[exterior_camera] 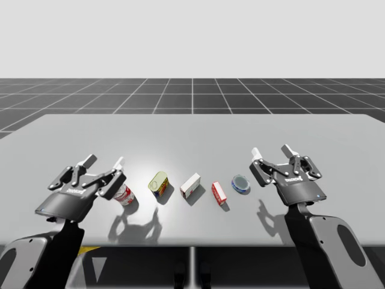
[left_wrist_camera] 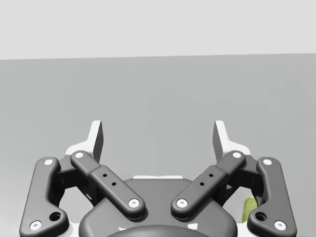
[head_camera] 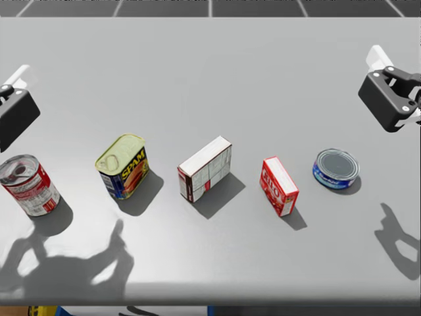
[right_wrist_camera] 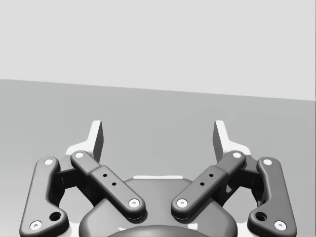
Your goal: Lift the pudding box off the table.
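The pudding box is a white box with a dark red end, lying on the grey table in the middle of a row of items. My left gripper hovers open at the left end of the row, above the red-and-white can. My right gripper hovers open at the right end, just beyond the flat blue tin. Both grippers are held apart from the pudding box, with nothing between their fingers.
Left to right, the row holds a red-and-white can, a yellow-and-blue rectangular tin, the pudding box, a small red box and a flat blue round tin. The table's front edge runs close behind my wrists.
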Tool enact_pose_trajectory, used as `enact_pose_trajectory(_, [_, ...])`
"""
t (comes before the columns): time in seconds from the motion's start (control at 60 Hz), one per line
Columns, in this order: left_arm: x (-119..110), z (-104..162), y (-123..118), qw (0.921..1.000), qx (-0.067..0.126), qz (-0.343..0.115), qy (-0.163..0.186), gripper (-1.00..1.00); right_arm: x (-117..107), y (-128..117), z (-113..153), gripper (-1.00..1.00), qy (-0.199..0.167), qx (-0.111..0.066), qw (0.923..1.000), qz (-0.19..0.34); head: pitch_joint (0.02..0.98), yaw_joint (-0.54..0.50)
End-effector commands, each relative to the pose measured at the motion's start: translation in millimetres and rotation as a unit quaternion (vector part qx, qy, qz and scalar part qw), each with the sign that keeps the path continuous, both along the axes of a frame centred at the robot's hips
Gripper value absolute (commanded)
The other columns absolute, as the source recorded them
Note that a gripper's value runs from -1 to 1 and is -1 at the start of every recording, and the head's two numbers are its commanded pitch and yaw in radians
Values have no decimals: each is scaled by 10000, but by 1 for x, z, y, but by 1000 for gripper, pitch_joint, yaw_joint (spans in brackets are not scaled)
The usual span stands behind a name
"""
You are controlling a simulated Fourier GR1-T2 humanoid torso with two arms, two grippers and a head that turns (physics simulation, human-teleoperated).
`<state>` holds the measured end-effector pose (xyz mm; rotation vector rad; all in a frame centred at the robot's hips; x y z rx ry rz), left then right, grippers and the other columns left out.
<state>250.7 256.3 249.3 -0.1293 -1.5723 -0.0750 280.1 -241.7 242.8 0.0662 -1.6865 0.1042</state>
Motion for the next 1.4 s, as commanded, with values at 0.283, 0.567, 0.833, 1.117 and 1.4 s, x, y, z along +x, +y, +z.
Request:
enact_pose_trajectory(0.283, [-61,26,-46,9923,223,-1133,439,-1000,1,0,-2,-1000,28,-22,10000,7,830,1])
enact_pose_trajectory(0.567, [-79,5,-84,9811,410,-1642,940,-1000,1,-1,-2,-1000,-10,-65,10000,15,827,9])
enact_pose_trajectory(0.833, [-76,-25,-115,9716,170,-1964,1310,-1000,1,-2,-2,-1000,-31,-104,9999,-9,832,12])
enact_pose_trajectory(1.117, [-57,-54,-135,9658,13,-1978,1675,-1000,0,-3,-1,-1000,-54,-90,9999,-12,834,7])
enact_pose_trajectory(1.4, [-36,-75,-147,9629,20,-1892,1922,-1000,-1,-3,-1,-1000,-66,-101,9999,-22,833,6])
